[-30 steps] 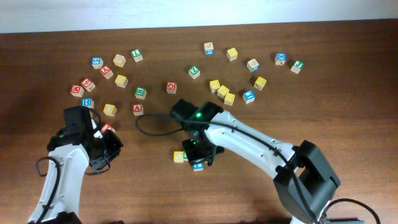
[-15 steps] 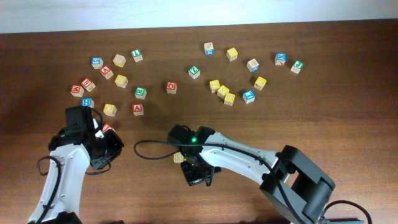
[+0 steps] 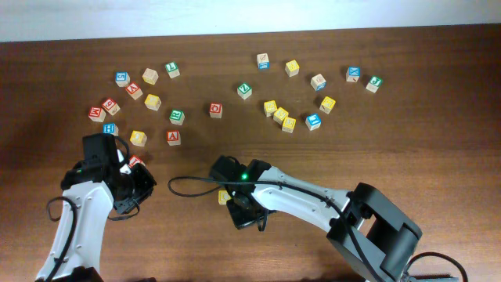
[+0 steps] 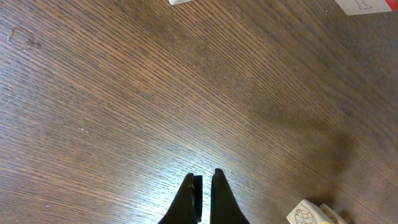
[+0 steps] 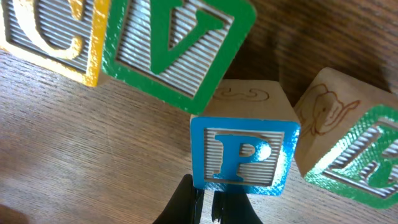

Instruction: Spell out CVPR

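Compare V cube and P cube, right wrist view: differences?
V cube is green, P cube blue. V cube sits skewed, P cube square to the camera. V cube lies farther from the right pincer, P cube just at its tips. Both are wooden, with ridged letter faces.

Ahead of right gripper (image 5: 204,200): P cube (image 5: 244,152) blocks, just past the closed fingertips.
Flanks: V cube (image 5: 177,43) and C cube (image 5: 50,31) beyond-left, R cube (image 5: 354,155) just beside it, right.
Ahead of left gripper (image 4: 203,186): bare table (image 4: 124,93), free.
Back of table: scattered cubes (image 3: 280,115), narrow gaps.
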Controlling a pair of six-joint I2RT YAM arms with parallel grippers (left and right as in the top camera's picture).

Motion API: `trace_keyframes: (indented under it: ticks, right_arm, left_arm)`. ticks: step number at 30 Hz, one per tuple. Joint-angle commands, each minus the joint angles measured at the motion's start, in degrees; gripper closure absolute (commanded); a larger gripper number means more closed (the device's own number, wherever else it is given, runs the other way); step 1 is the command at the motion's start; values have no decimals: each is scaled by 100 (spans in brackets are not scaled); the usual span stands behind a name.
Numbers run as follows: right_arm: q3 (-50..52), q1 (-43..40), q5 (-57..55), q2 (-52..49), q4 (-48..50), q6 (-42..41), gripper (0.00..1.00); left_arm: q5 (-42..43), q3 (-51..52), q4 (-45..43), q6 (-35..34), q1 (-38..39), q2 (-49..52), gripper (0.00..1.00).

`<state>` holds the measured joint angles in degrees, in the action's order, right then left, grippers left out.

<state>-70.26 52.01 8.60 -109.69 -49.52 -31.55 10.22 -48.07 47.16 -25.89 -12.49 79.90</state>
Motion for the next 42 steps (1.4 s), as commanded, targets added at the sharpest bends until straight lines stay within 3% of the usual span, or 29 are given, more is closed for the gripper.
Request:
trace_keyframes:
  ticks: [1,10,16,19,32,39,42]
  right_arm:
    - [26,0,118,57,-39,-4,96]
    - [-422,234,448,96,-33,905,96]
    - [-417,269,-151,-24,354,859,96]
    - [-415,269,-828,-109,393,339,96]
    - [-382,262,-1064,-227,605,212,96]
    - [-730,262,-833,-127,-125,212,96]
    - [-791,227,-929,-125,-7,199,96]
  left_arm:
    - [-7,-46,9,92,13,-63,99]
    - [-20,-46,4,92,13,-63,99]
    - [-20,-46,9,94,13,-63,99]
    - [-20,-46,50,94,13,-63,100]
    - [-20,-46,48,94,13,-63,100]
    - [-20,-46,46,94,13,-63,100]
    - [-11,-46,31,94,13,-63,100]
